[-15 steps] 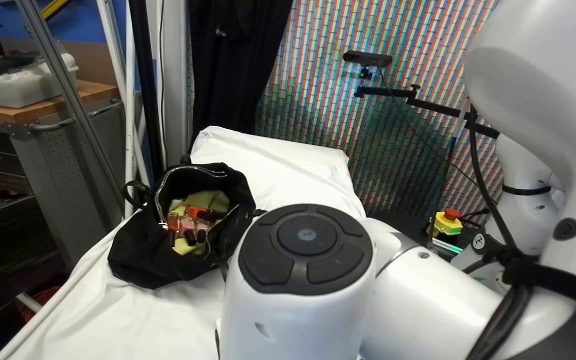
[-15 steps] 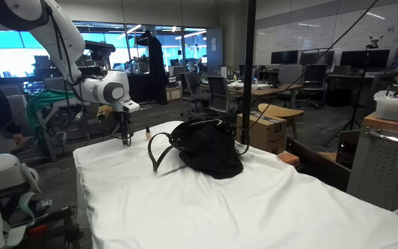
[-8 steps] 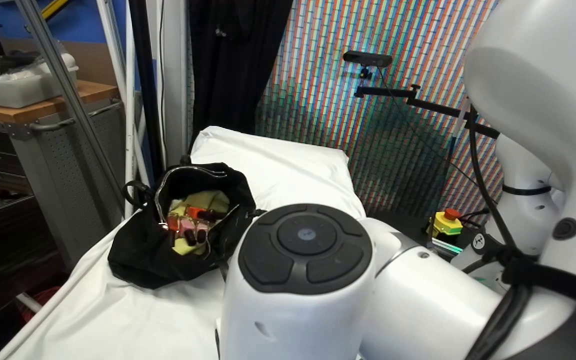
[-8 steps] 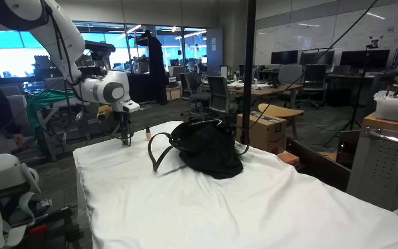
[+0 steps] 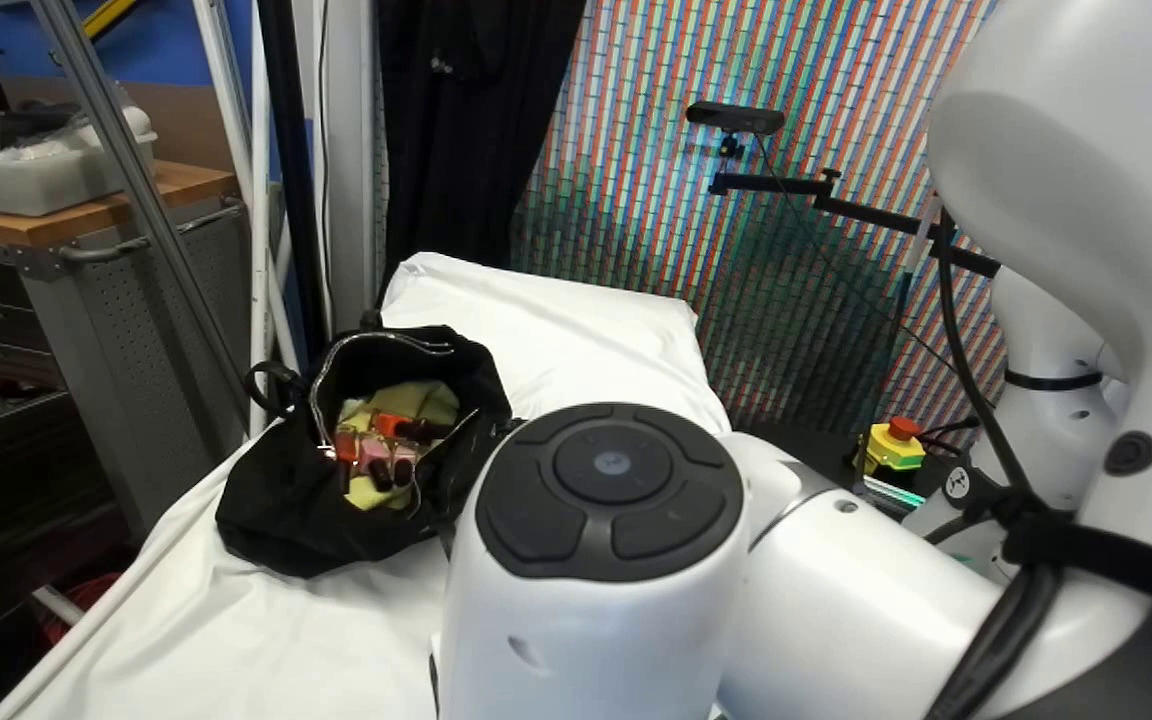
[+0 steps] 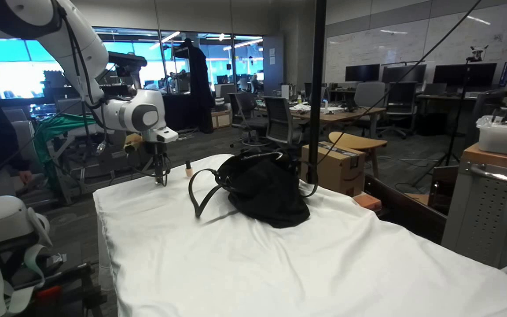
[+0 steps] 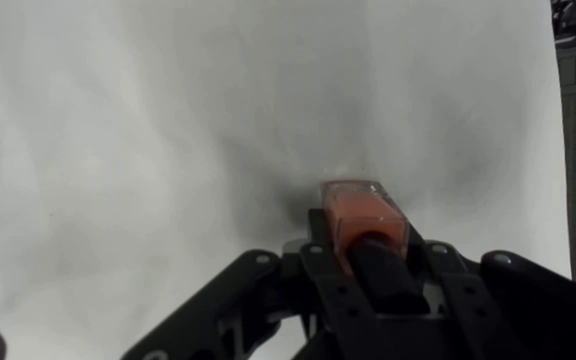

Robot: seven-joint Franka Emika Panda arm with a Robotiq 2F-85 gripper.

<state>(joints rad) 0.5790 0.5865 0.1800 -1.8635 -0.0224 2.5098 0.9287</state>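
Note:
In the wrist view my gripper (image 7: 365,229) is shut on a small clear bottle of orange polish (image 7: 363,206) with a black cap. A finger lies along each side of the glass, and the cap points back toward the palm. In an exterior view the gripper (image 6: 161,179) is low over the white-covered table (image 6: 253,264), near its edge; the held bottle is too small to make out there. Right of it stands a peach bottle (image 6: 189,171) with a black cap. A black bag (image 6: 271,193) sits beyond that. My arm hides the gripper in an exterior view where the bag (image 5: 286,520) gapes.
Inside the bag are several dark-capped bottles (image 5: 386,470) in red and pink, on yellow cloth (image 5: 426,400). A bag strap (image 6: 200,204) loops onto the table. A black pole (image 6: 317,97) rises behind the bag. A red-and-yellow stop button (image 5: 898,447) stands near the arm's base.
My fingers have come together at the table. In an exterior view the arm's wrist housing has shifted up very slightly. The bag and the peach bottle have stayed put.

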